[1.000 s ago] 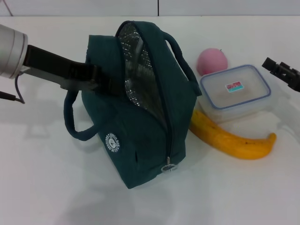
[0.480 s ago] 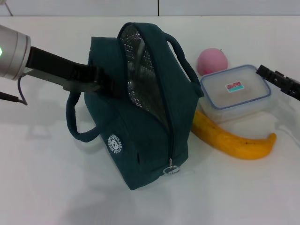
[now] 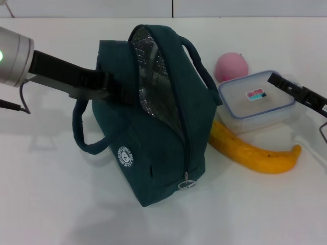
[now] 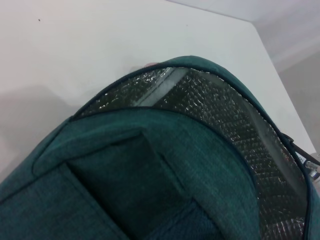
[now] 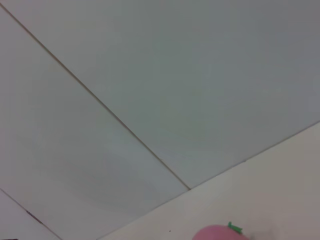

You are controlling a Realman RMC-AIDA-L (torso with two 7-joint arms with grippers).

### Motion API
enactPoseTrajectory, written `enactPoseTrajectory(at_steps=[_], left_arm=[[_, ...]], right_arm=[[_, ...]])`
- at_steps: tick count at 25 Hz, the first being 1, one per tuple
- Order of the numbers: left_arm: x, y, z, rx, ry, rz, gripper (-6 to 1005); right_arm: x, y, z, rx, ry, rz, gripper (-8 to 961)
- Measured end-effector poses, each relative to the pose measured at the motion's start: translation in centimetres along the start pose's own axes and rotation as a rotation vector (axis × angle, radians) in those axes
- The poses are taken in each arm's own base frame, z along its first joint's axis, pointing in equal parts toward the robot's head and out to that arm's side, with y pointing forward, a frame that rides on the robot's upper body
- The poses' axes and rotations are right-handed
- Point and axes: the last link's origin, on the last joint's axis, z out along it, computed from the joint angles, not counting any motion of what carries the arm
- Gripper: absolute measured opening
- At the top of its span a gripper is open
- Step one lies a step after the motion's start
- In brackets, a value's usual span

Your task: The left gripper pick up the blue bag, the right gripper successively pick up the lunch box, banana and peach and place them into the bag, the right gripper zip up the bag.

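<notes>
The blue bag [image 3: 153,127] stands in the middle of the table, unzipped, with its silver foil lining [image 3: 150,76] showing. My left gripper [image 3: 116,92] comes in from the left and is shut on the bag's rim at the opening. In the left wrist view the blue bag [image 4: 150,170] fills the lower part of the picture, with its lining [image 4: 225,115] exposed. The lunch box [image 3: 257,100] sits to the bag's right, and my right gripper [image 3: 278,81] hangs over its far right corner. The banana [image 3: 253,151] lies in front of the box. The peach [image 3: 231,67] sits behind it, and the peach [image 5: 220,233] also shows in the right wrist view.
The white table [image 3: 51,194] stretches around the bag. A wall with a seam [image 3: 172,7] runs along the table's far edge. A thin cable [image 3: 323,132] trails by the right arm.
My right gripper has moved left from the table's right edge to above the lunch box. The bag and left gripper have shifted only slightly.
</notes>
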Motion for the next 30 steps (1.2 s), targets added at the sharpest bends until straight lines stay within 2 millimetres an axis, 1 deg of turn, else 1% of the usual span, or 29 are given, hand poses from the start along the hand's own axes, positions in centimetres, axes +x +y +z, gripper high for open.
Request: enactPoseTrajectory(at_steps=[15,20,24,30], left_arm=[[0.5,0.4,0.2,-0.008,-0.003,0.01,37],[0.6,0.4,0.3,-0.008,-0.003,0.014,37],[0.7,0.5,0.3,-0.009,-0.003,0.02,37],[0.6,0.4,0.5,-0.012,-0.01,0.018,38]], right_arm=[[0.1,0.5,0.1,-0.036,0.037,0.08,863],[-0.2,1.1,0.2,-0.077,0.035,0.099,692],[-0.7,1.8,0.5,-0.12,0.033,0.108,640],[-0.7,2.3,0.8,-0.145,0.045,0.121,563]])
